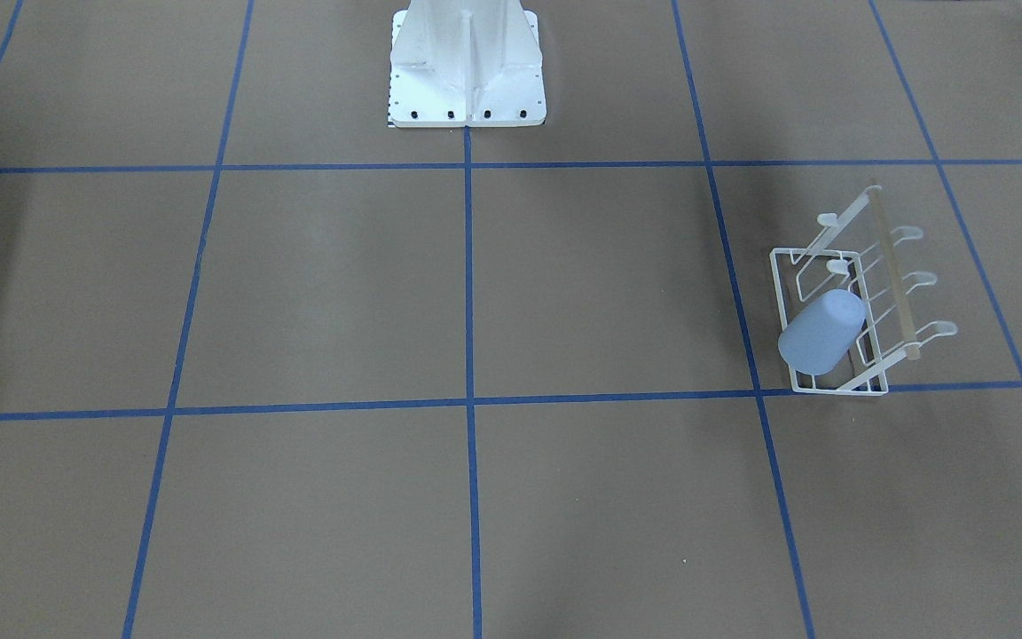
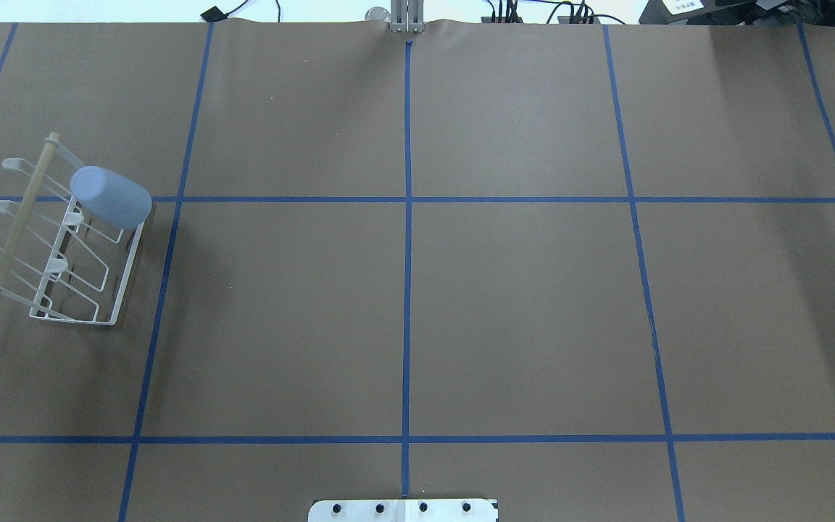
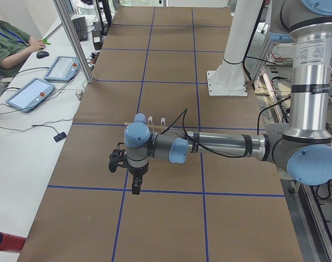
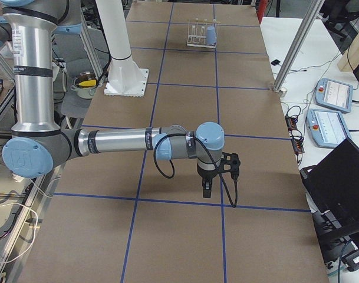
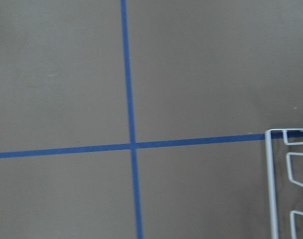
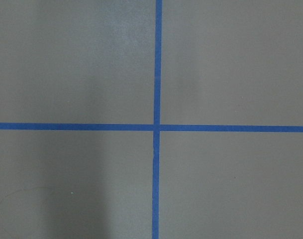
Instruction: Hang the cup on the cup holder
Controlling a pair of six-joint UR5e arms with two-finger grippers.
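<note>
Cup holder (image 2: 127, 273) stands close to the table's left edge, about midway between the robot's edge and the far edge. Its wooden rod (image 2: 24, 210) runs along the side nearest that left edge.

The cup (image 2: 111, 196) is on the holder, at the rack's far end, in the prong row that faces the table's middle. It sits tilted and up on the wires. I cannot see the prong inside it.

Left gripper (image 3: 136, 186) hangs tool-down over the table, apart from the rack. I only get it from the side view, so I cannot tell how wide the fingers stand, but they hold nothing. The left wrist view shows bare mat, a tape crossing and a corner of the holder's base frame at its right edge.

Right gripper (image 4: 207, 188) hangs tool-down toward the table's right edge, well apart from cup and rack. Same problem: I cannot tell its opening. Its wrist view shows only mat and a tape crossing.

The white robot base (image 2: 403, 510) is at the near edge.
</note>
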